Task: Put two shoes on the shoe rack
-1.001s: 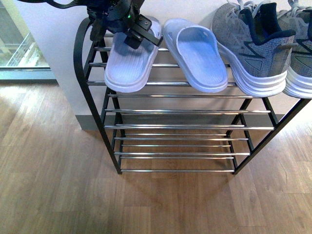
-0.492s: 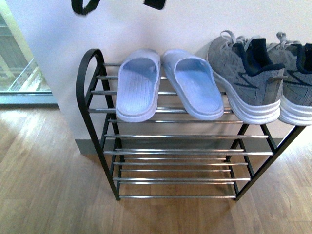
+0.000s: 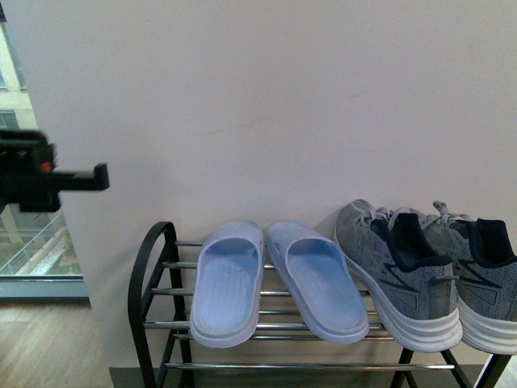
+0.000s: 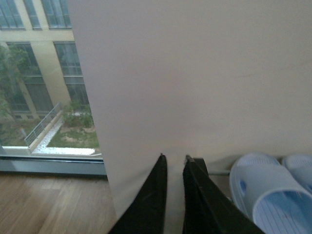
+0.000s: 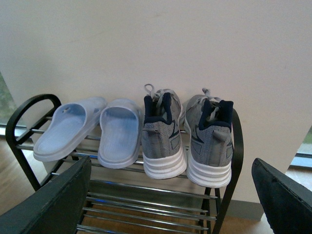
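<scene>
- Slides (image 3: 275, 283) and sneakers (image 3: 428, 271) rest side by side on the shoe rack (image 3: 153, 267) top shelf; placement appears complete.
- Left gripper (image 4: 174, 158), at 9 o'clock: jaws nearly closed, empty.
- Right gripper (image 5: 170, 195): jaws wide apart, empty.

Pale blue slides (image 3: 275, 283) with ribbed footbeds; grey knit sneakers (image 3: 428, 275) with white soles, dark navy lining; black-framed shoe rack (image 3: 153, 275) with chrome bars; off-white wall (image 3: 283, 105); black left gripper (image 4: 174, 165).

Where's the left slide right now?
In the front view, the left slide lies on the rack's top shelf, beside the arched end, touching the other slide.
</scene>
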